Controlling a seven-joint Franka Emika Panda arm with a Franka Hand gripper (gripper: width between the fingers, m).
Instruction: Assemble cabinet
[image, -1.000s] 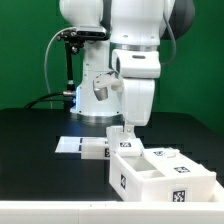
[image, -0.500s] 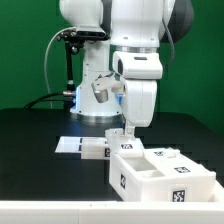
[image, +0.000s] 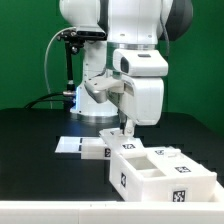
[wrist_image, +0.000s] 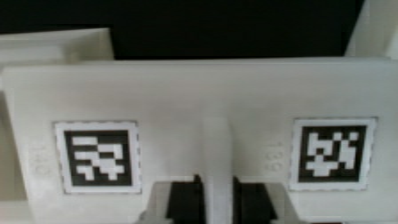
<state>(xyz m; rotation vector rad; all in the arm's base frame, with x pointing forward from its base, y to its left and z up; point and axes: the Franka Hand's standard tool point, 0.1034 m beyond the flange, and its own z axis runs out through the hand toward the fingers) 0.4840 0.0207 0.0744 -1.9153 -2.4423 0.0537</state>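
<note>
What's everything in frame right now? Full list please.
cabinet: 1, white with black-and-white marker tags, on the table toward the exterior view's right; two tags show in the wrist view.
marker board: 1, white, flat on the table, to the exterior view's left of the cabinet.
small white part: apparently 1, white, between marker board and cabinet; too small to tell more.
table: 1, black, under everything.
stand: 1, black, at the back, on the exterior view's left.
backdrop: 1, green, behind the scene.
arm: 1, white, rising behind the cabinet.
gripper: 1, pointing down at the cabinet's rear edge; nearly shut, holding something.
</note>
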